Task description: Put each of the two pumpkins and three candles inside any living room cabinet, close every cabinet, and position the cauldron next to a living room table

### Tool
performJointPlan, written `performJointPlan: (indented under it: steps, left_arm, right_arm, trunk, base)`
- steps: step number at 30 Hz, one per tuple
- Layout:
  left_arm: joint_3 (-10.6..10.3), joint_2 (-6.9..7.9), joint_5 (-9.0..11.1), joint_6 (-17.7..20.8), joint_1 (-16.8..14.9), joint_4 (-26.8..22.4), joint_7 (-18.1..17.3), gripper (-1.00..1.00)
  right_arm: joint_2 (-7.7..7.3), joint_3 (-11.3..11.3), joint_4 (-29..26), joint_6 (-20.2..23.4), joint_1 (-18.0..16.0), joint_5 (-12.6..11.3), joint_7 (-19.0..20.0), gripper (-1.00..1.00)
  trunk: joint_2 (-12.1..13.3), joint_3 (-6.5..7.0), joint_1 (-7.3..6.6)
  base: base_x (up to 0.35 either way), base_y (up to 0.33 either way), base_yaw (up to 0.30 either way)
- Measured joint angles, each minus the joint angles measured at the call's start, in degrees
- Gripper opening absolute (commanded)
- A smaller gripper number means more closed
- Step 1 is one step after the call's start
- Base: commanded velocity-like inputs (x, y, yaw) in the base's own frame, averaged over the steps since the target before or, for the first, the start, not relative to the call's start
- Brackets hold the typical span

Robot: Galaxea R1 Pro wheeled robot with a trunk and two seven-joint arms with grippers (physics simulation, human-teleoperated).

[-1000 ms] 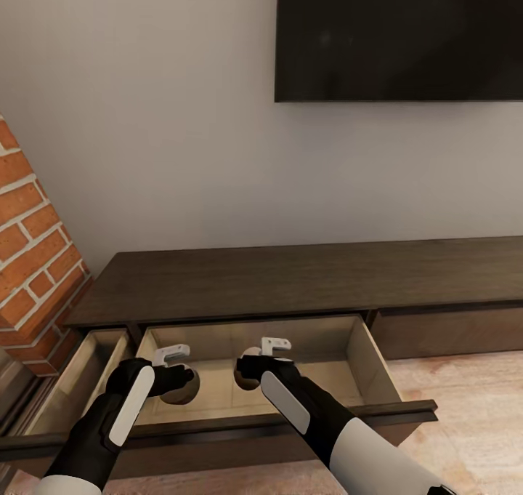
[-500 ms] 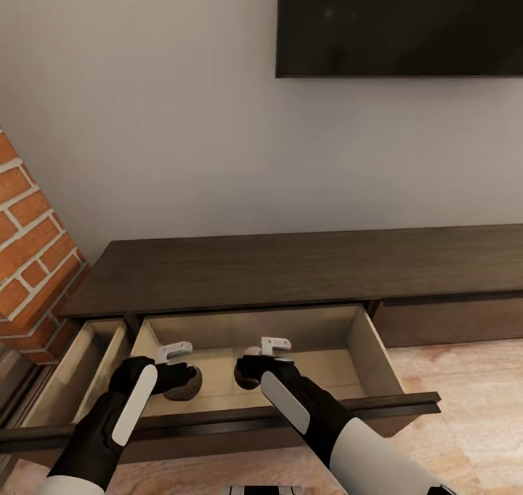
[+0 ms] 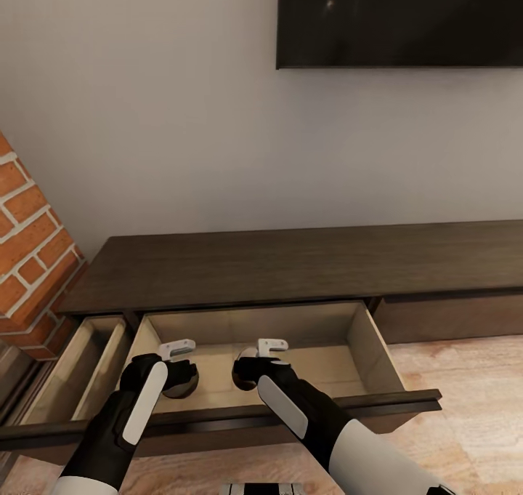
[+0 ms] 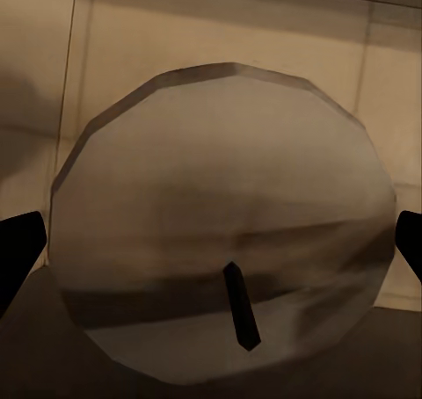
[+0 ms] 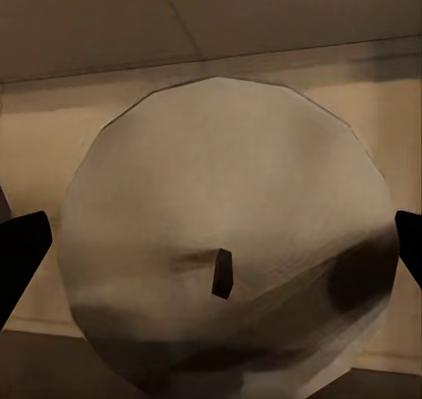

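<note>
Both arms are reaching down into the open middle drawer [image 3: 363,339] of the long, dark brown cabinet [image 3: 290,266] standing against the pale wall; the drawer's pale wood interior is showing, and a second drawer [image 3: 80,364] beside it, nearer the brick column [image 3: 29,262], is also standing open; the left gripper [image 3: 178,368] is holding one candle [image 4: 220,241] between its dark fingertips, one on each side, over the drawer floor; the right gripper [image 3: 254,364] is gripping another candle [image 5: 229,241] in the same way, just beside the first; each candle is appearing as a stubby, pale grey faceted round with a short dark wick at its centre, shaded brown along its lower edge; a black television [image 3: 399,19] is hanging on the wall above the cabinet; pale stone-patterned floor [image 3: 472,379] is lying in front of the cabinet.
</note>
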Motion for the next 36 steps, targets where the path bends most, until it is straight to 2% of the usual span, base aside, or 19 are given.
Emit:
performJointPlan:
  steps: [7, 9, 30, 31, 34, 35, 36]
  left_arm:
    - [0.0, -0.01, 0.0, -0.1, 0.0, 0.0, 0.0, -1.00]
    - [0.0, -0.10, 0.1, -0.4, 0.0, 0.0, 0.0, -1.00]
    - [-0.7, -0.32, 0.1, -1.4, 0.0, 0.0, 0.0, -1.00]
    - [-0.7, -0.33, 0.1, -1.4, 0.0, 0.0, 0.0, -1.00]
    - [-0.6, -0.29, 0.1, -1.4, 0.0, 0.0, 0.0, -1.00]
    - [-0.6, -0.28, 0.1, -1.4, 0.0, 0.0, 0.0, 1.00]
    - [-0.6, -0.28, 0.1, -1.4, 0.0, 0.0, 0.0, 1.00]
  right_arm:
    - [0.00, 0.0, 0.0, -0.1, 0.0, 0.1, -0.1, -1.00]
    - [0.00, 0.0, 0.1, -0.1, 0.0, 0.1, -0.1, -1.00]
    - [0.00, 0.0, 0.0, -0.1, 0.0, 0.2, -0.2, -1.00]
    - [0.00, 0.0, 0.0, -0.1, 0.0, 0.2, -0.2, 1.00]
    - [0.00, 0.0, 0.0, -0.1, 0.0, 0.2, -0.1, 1.00]
    - [0.00, 0.0, 0.0, -0.1, 0.0, 0.2, -0.1, 1.00]
    - [0.00, 0.0, 0.0, -0.1, 0.0, 0.2, -0.1, 1.00]
  trunk:
    - [0.0, -0.23, 0.02]
    - [0.0, -0.66, 0.08]
    - [0.0, -0.67, 0.07]
    - [0.0, -0.67, 0.07]
    - [0.0, -0.67, 0.07]
    - [0.0, -0.67, 0.07]
    - [0.0, -0.67, 0.07]
  base:
    - [0.000, 0.000, 0.000]
    - [0.000, 0.000, 0.000]
    - [0.000, 0.000, 0.000]
    - [0.000, 0.000, 0.000]
    - [0.000, 0.000, 0.000]
    - [0.000, 0.000, 0.000]
    - [0.000, 0.000, 0.000]
